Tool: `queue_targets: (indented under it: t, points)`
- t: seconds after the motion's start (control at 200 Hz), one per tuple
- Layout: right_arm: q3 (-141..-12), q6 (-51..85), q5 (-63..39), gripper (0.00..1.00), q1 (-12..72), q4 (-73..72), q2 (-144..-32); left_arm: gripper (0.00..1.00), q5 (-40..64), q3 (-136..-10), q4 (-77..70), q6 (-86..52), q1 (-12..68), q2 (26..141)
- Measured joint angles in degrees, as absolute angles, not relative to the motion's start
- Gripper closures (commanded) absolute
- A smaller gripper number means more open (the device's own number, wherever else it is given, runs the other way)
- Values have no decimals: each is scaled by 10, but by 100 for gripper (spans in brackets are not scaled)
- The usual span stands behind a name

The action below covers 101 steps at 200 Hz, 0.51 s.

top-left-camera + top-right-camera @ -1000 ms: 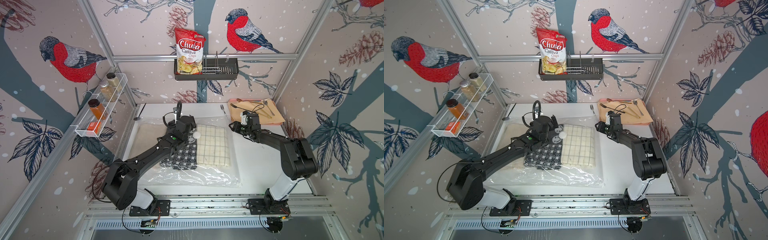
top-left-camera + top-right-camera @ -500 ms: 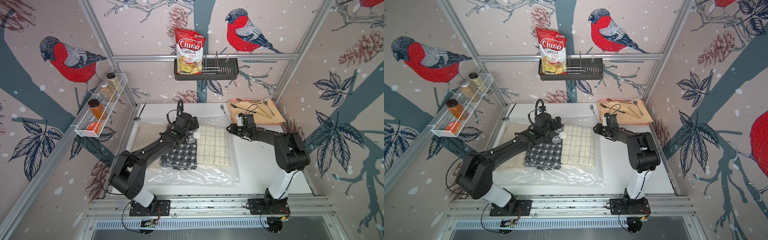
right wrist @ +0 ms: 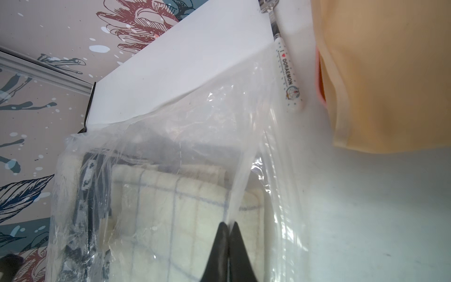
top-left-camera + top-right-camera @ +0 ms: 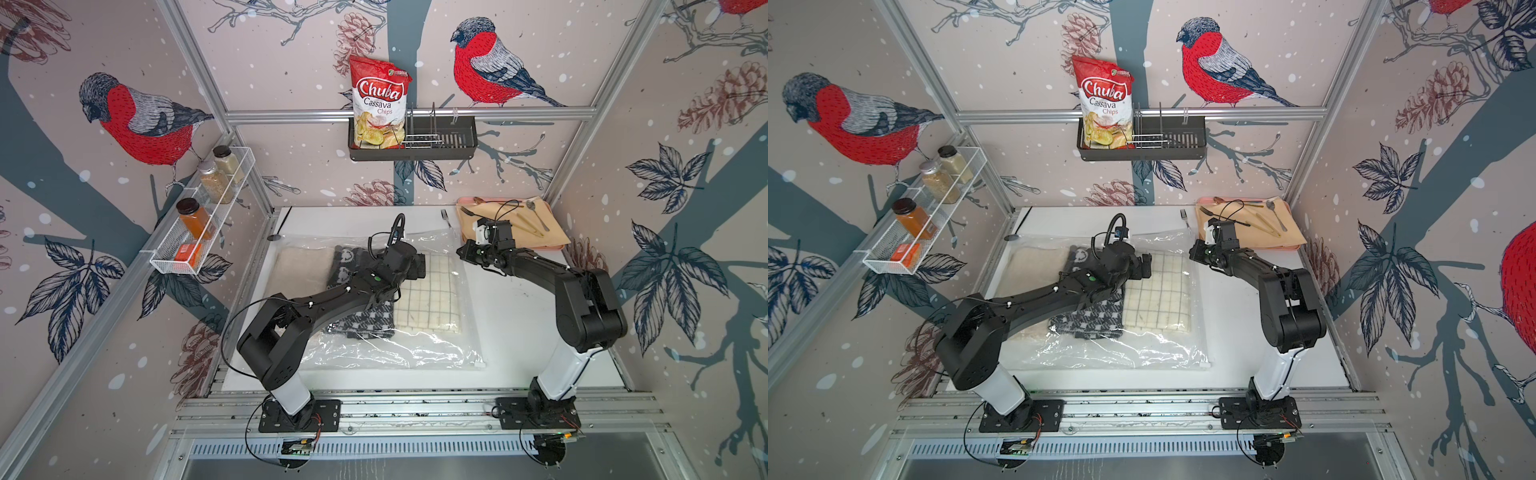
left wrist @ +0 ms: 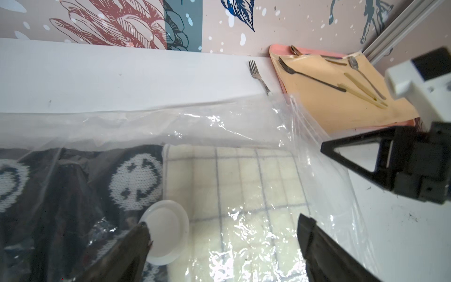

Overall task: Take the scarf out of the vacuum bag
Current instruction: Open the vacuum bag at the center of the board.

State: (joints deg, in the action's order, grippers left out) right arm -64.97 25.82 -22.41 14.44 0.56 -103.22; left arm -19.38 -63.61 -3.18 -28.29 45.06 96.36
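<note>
Right wrist view: right fingers pinched shut on a thin fold of the vacuum bag, flat on the table. Left fingers wide, over it. Dark knit scarf sits inside. Slick film could slip or tear if yanked.

This is a robot test booth dressed as a home kitchen corner. Bare aluminium frame struts hold walls papered with red-breasted birds, and two black robot arms are bolted to grooved aluminium rails at the front of a white tabletop. The kitchen dressing is a white wire wall shelf of glass spice jars, a black metal hanging basket holding a red bag of Chuba cassava chips, and a pink tray of metal forks and spoons.
</note>
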Motion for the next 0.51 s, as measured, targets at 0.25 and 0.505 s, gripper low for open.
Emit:
queue_targets:
  t: [0.25,0.505]
  points:
    - [-721,269,-192,100,176,88,-1030,2,-244,-736,20,-307,528,1062]
    - [-770,270,-154,100,202,161,-1051,2,-272,-816,65,-331,567,1121]
